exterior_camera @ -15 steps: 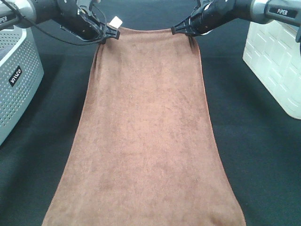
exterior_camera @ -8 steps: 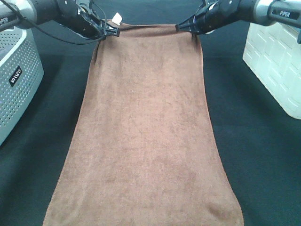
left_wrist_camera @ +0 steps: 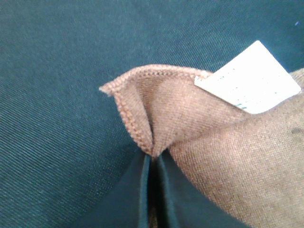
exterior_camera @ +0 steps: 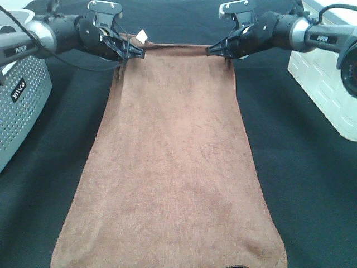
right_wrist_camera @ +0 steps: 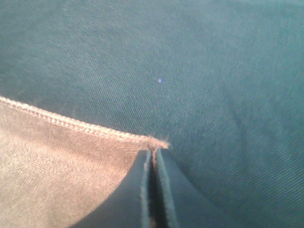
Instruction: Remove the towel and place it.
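The brown towel [exterior_camera: 173,162] stretches down the middle of the dark table, its far edge held up taut between both grippers. At the far left corner, beside the white tag [exterior_camera: 143,36], my left gripper [exterior_camera: 136,52] is shut on the cloth. In the left wrist view the pinched towel corner [left_wrist_camera: 142,104] folds up out of my left gripper [left_wrist_camera: 153,159], with the tag [left_wrist_camera: 247,78] sticking out. The far right corner sits in my right gripper [exterior_camera: 215,50], shut on it. The right wrist view shows my right gripper [right_wrist_camera: 153,154] closed on the stitched hem of the towel [right_wrist_camera: 57,166].
A grey perforated basket [exterior_camera: 19,95] stands at the left edge. A white moulded container [exterior_camera: 329,78] stands at the right edge. Dark cloth covers the table [exterior_camera: 301,167] on both sides of the towel.
Both grippers have carried the towel's far edge lower. The towel still runs out of view at the bottom.
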Robot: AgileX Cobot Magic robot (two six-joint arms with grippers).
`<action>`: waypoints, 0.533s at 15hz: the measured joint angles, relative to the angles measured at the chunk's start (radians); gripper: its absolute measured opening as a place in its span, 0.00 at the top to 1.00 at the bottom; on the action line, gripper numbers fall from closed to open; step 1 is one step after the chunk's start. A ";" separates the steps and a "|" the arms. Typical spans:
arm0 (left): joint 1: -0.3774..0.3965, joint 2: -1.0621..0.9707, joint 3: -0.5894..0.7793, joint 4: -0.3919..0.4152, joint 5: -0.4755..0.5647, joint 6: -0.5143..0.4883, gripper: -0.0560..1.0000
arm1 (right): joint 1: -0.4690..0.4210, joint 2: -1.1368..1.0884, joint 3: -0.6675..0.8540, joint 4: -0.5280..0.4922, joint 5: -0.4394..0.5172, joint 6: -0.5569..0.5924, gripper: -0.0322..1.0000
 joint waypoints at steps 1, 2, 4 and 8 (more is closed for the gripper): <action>0.000 0.012 0.000 0.000 -0.011 0.000 0.94 | 0.000 0.015 0.000 0.009 -0.008 0.000 0.97; 0.000 0.032 0.000 0.000 -0.029 0.000 0.94 | 0.000 0.031 0.000 0.019 -0.011 0.000 0.97; 0.000 0.057 0.000 0.000 -0.052 0.000 0.94 | 0.000 0.036 0.000 0.037 -0.029 0.000 0.97; 0.000 0.081 0.000 0.000 -0.064 0.000 0.94 | 0.000 0.059 -0.002 0.046 -0.037 0.000 0.94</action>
